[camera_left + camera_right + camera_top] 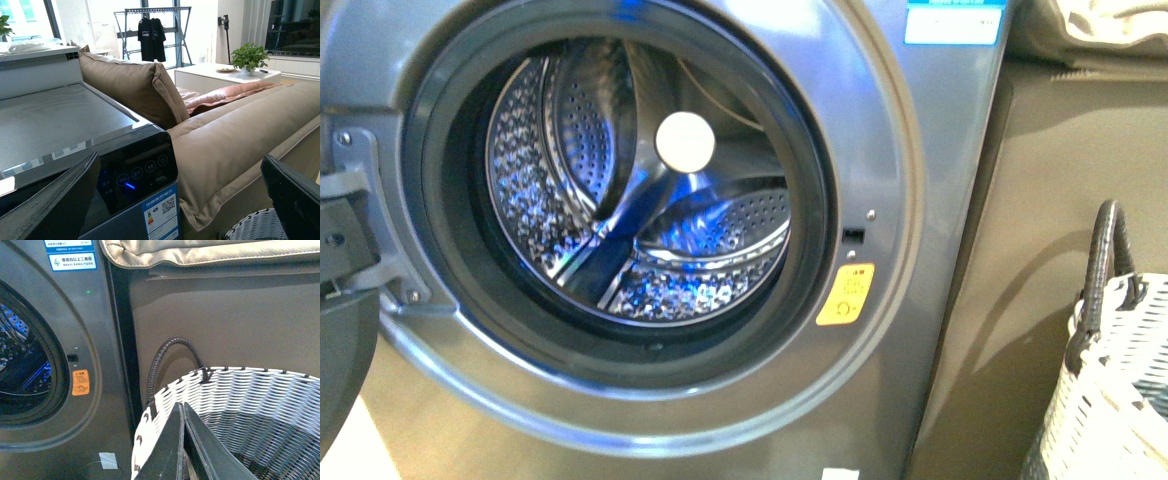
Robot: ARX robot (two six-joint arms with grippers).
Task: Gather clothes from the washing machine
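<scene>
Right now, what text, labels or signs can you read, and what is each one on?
Nothing reads in full.
Orange-yellow sticker by the porthole of the washing machine: a warning sign, print too small.
Blue-and-white label on the machine's upper front: Chinese print, blurred.
Energy label with a QR code below the control panel: too small.
Panel icons: unreadable.

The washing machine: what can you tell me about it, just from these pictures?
The washing machine is a grey, metallic-looking front-loader standing against a tan sofa. Its door is swung open at the left edge of the front view, baring a black-rimmed round opening and a shiny perforated steel drum lit blue, with no clothes visible inside. An orange-yellow sticker sits right of the opening. On top, a dark control panel shows glowing buttons. A white woven basket stands beside it.
</scene>
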